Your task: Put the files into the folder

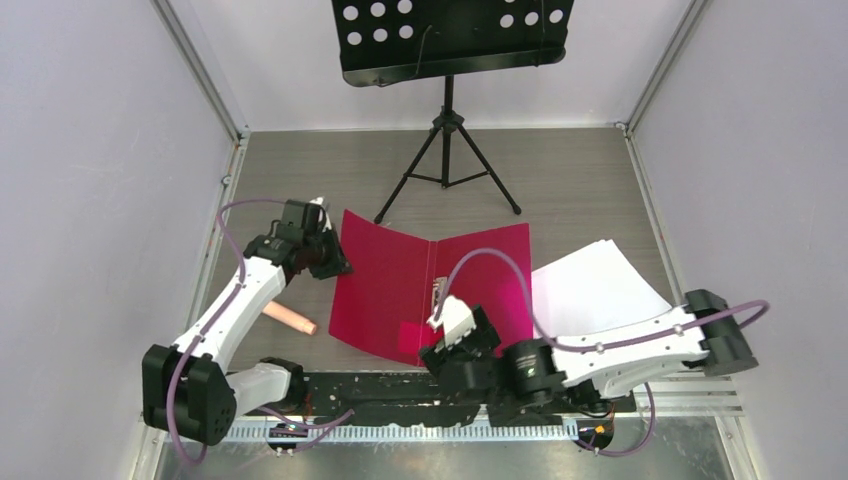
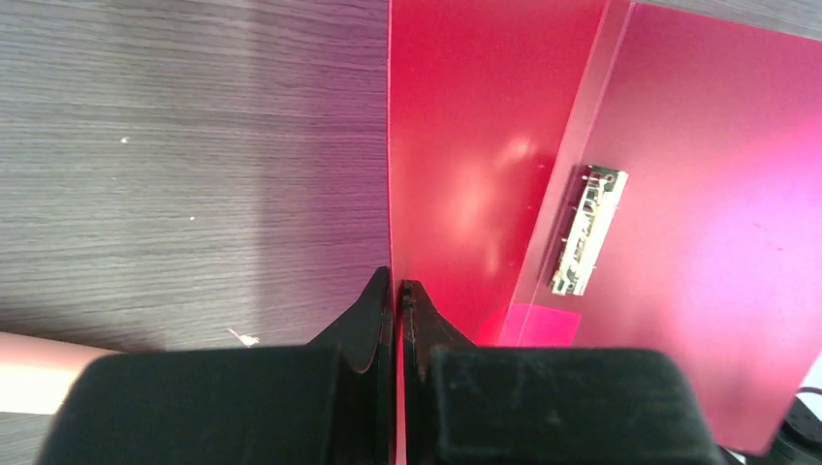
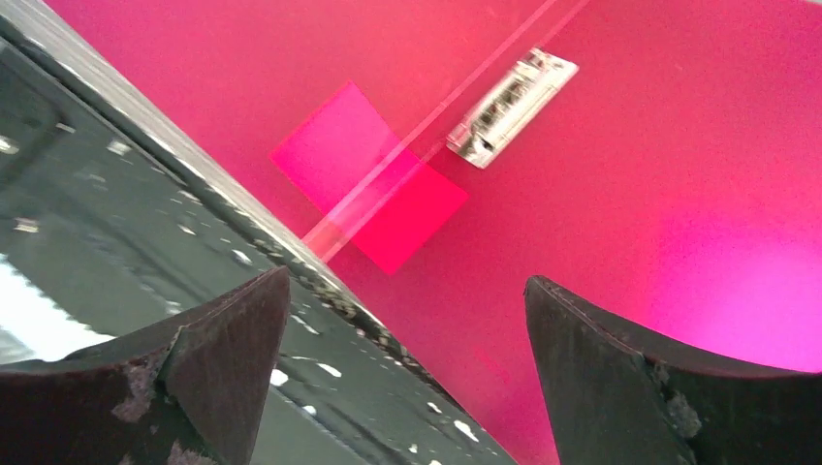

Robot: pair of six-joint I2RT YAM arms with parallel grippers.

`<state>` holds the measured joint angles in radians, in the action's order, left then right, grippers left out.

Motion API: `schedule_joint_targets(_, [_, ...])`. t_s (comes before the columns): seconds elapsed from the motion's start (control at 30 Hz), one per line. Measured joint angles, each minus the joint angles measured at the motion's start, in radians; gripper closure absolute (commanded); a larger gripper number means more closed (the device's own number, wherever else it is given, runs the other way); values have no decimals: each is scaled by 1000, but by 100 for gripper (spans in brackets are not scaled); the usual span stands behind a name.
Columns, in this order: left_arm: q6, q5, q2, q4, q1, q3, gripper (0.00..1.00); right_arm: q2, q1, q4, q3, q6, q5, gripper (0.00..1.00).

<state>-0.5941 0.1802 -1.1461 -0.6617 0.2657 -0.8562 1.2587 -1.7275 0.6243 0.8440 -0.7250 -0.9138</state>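
Note:
The crimson-red folder (image 1: 400, 285) lies open in the middle of the table, with its metal clip (image 2: 586, 231) by the spine and a pink patch (image 3: 368, 174) near the front edge. My left gripper (image 1: 335, 262) is shut on the left edge of the folder's left cover (image 2: 465, 174), which runs edge-on between the jaws of the left gripper (image 2: 397, 288). My right gripper (image 1: 440, 342) is open and empty, low over the folder's front edge; its gripper (image 3: 407, 291) frames red cover (image 3: 630, 194). The white files (image 1: 595, 285) lie on the table to the right of the folder.
A black music stand (image 1: 448, 150) on a tripod stands behind the folder. A pinkish cylinder (image 1: 290, 318) lies on the table under the left arm. The black base plate (image 3: 145, 252) runs along the folder's front edge. Walls close in both sides.

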Motion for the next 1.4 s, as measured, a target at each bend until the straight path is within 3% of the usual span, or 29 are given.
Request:
schedule_joint_targets(0.07, [5, -16, -19, 3, 0, 0, 100, -94, 60, -83, -23, 62, 105, 5])
schedule_joint_targets(0.1, [8, -23, -31, 5, 0, 0, 94, -134, 90, -110, -30, 79, 148, 4])
schedule_joint_targets(0.2, [24, -35, -55, 0, 0, -13, 53, -219, 209, -152, -35, 99, 256, 5])
schedule_joint_targets(0.27, [35, -53, -61, -8, 0, -26, 7, -255, 300, -161, -43, 100, 295, 5])
schedule_joint_targets(0.3, [47, -71, -61, -18, 0, -37, 1, -270, 357, -161, -52, 100, 314, 4])
schedule_joint_targets(0.4, [65, -122, -55, -69, -2, -95, 0, -283, 489, -146, -72, 100, 360, 1])
schedule_joint_targets(0.63, [137, -249, -34, -218, 24, -417, 2, -185, 741, -120, -92, 93, 492, 17])
schedule_joint_targets(0.8, [164, -261, -57, -293, 161, -587, 9, -34, 774, -140, -77, 95, 564, 16])
schedule_joint_targets(1.0, [144, -158, -55, -320, 172, -593, 15, 241, 726, -204, 69, 95, 613, 7])
schedule_joint_targets(1.17, [98, -61, -34, -299, 182, -578, 19, 441, 685, -224, 264, 90, 587, 5])
schedule_joint_targets(1.4, [-22, -48, 79, -186, 206, -364, 19, 616, 673, -251, 346, 103, 525, 6])
